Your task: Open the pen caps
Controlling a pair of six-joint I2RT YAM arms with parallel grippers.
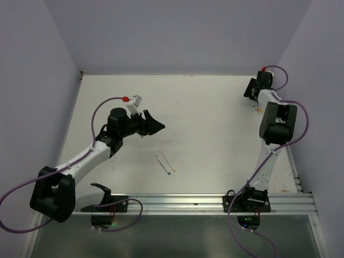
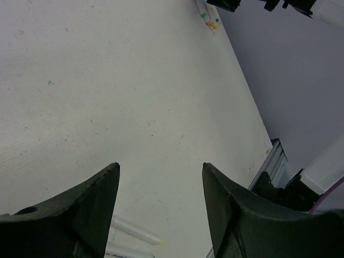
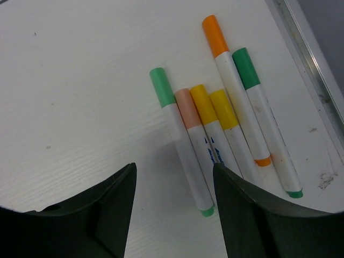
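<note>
Several white-barrelled pens lie side by side in the right wrist view, all capped: a light green cap point(image 3: 158, 80), a pink cap point(image 3: 185, 106), two yellow caps point(image 3: 200, 101), an orange cap point(image 3: 215, 35) and a darker green cap point(image 3: 246, 67). My right gripper point(image 3: 174, 166) hovers open just above them, the light green pen's barrel point(image 3: 188, 161) running between its fingers. Two more pens point(image 1: 166, 164) lie mid-table. My left gripper point(image 1: 153, 126) is open and holds nothing; one white pen with a yellow end point(image 2: 134, 230) shows below its fingers.
A metal rail point(image 1: 215, 203) runs along the near table edge, and another rail point(image 3: 312, 54) borders the pens on the right. Purple walls enclose the table on three sides. Purple cables with red plugs point(image 1: 126, 99) loop off both arms.
</note>
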